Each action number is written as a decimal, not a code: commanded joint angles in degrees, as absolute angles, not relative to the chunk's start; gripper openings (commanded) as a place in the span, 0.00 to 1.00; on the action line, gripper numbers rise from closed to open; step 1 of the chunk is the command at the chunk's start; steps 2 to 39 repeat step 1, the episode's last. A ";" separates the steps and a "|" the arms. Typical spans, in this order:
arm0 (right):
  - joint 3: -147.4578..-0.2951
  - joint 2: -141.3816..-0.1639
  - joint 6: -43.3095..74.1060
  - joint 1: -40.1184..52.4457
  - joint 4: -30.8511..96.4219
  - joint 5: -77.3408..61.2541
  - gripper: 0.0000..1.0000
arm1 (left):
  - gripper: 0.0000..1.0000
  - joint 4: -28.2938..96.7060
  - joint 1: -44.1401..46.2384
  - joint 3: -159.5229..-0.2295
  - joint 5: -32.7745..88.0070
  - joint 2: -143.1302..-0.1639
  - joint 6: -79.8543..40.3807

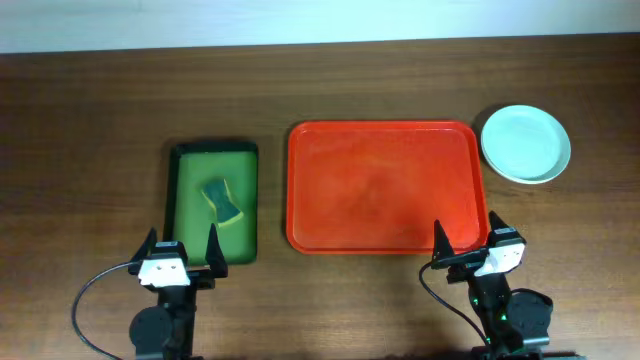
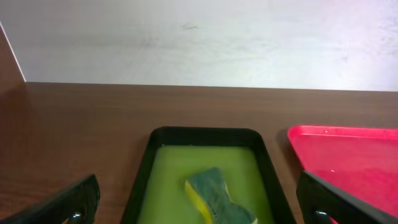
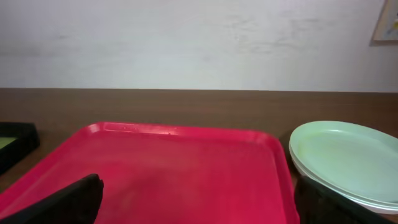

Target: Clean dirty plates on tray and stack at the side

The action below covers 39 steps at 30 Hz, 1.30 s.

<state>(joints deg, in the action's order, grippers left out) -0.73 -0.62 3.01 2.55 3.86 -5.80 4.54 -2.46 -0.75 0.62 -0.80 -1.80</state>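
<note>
Task looks basically done, judging by the layout. The red tray sits mid-desk, a bit twd the right edge, & its floor is bare: no plates on it in any view, only a faint sheen. The plates are off it, on the desk near the tray's far right corner, twd the desk's far right corner, apart from the rim. Right wrist view shows layered rims under the top plate, at least 2 levels; can't confirm 3 from here. Top plate reads clean, pale mint, no yellow smear visible; the lower ones are hidden so can't vouch for them. The sponge lies in the green tray, which sits twd the left edge beside the red one, w/ nothing touching it. The left gripper is at the desk's near edge by the green tray's near end, jaws apart, holding nothing. The right gripper is at the near edge by the red tray's near right corner, jaws also apart & empty. Left to do, imo: nothing obvious, maybe just park the arms. Only doubt is whether the hidden plates got wiped.
</note>
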 commanded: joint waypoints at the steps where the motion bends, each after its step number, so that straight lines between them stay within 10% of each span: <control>1: -0.32 -0.36 3.22 2.22 4.08 -5.32 0.99 | 0.99 4.80 -2.90 -0.49 0.05 -0.45 -2.59; 39: -0.32 -0.36 3.22 2.22 4.08 -5.32 0.99 | 0.99 4.80 -2.90 -0.49 0.05 -0.45 -2.59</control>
